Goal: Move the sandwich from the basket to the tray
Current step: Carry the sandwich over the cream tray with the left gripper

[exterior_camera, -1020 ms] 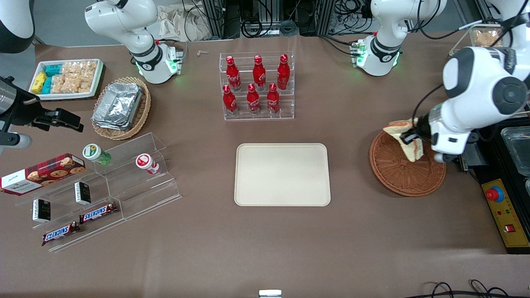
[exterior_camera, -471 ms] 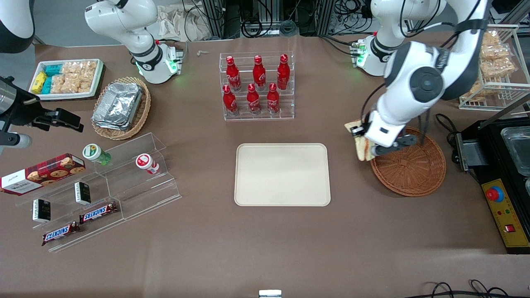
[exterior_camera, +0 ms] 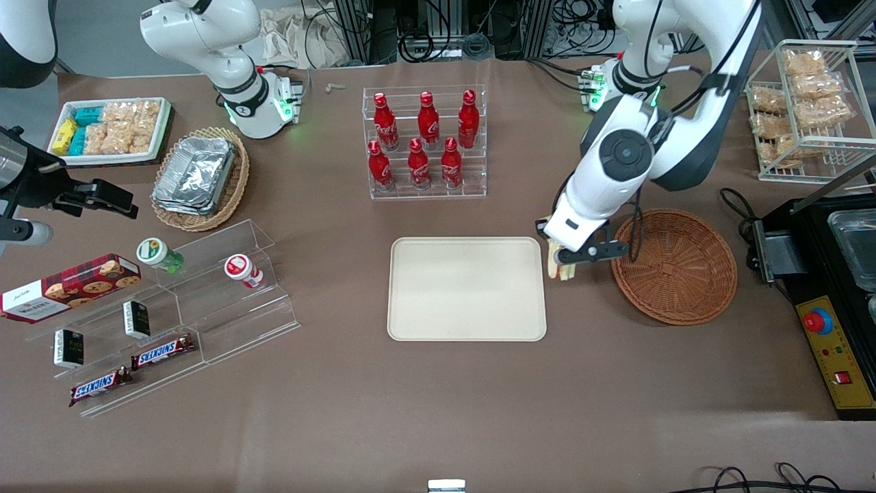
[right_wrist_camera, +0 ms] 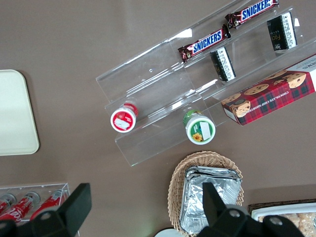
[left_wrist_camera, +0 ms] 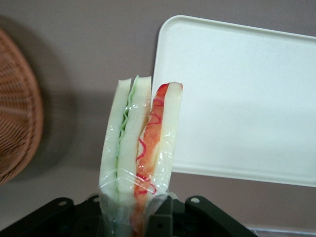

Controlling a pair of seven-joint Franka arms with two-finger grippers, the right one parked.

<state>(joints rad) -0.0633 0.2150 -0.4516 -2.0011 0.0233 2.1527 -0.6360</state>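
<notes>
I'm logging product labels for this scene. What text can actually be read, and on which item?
"SNICKERS": on both chocolate bars on the clear stepped shelf.
"CHOCOLATE CHIP SHORT...": on the red plaid cookie box, cut off.
Red bottles: white script, too blurred to read.
Small black boxes, snack packets: too small.
No text on the sandwich held by the gripper, between basket and tray.

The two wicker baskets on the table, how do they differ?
The reddish-brown basket beside the hand is round, shallow and has nothing in it; the hand holds the sandwich outside it, near the tray. The lighter tan basket, toward the parked arm's end, holds stacked foil containers. Both are woven.
</notes>
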